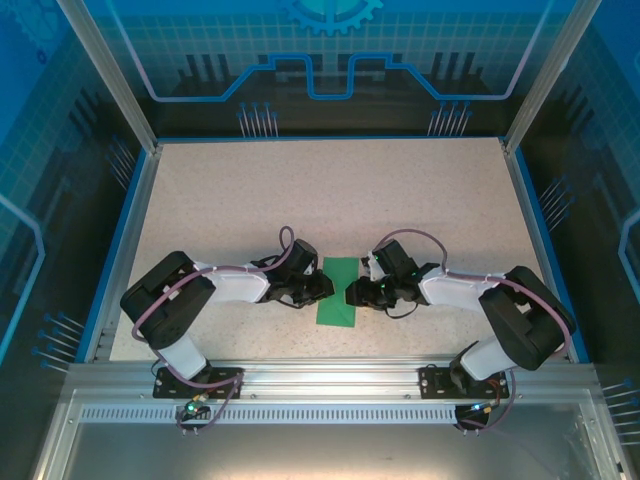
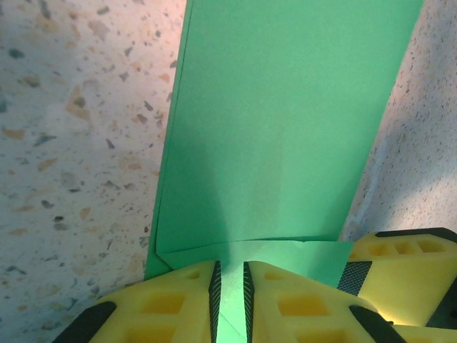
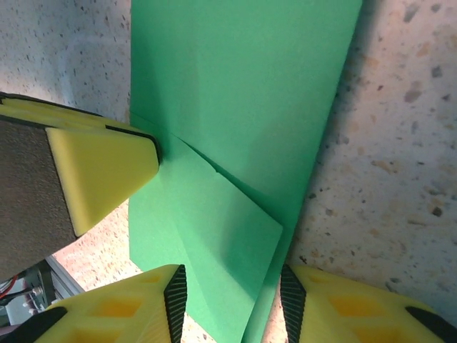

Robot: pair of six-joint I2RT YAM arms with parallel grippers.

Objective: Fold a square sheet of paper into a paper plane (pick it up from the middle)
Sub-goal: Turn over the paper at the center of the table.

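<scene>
The square sheet of paper lies folded into a narrow green strip at the table's near middle. In the left wrist view the paper shows layered flaps with a crease. My left gripper rests at the middle of its left side, jaws only a narrow slit apart, the flat paper showing through the slit. My right gripper stands open, its jaws astride a slightly lifted flap of the paper. The two grippers face each other across the strip. A left fingertip touches the paper's edge.
A speckled beige table with a blue rim lies around the strip. An aluminium rail runs along the near edge by the arm bases. A yellow finger of the right gripper sits close beside my left jaws.
</scene>
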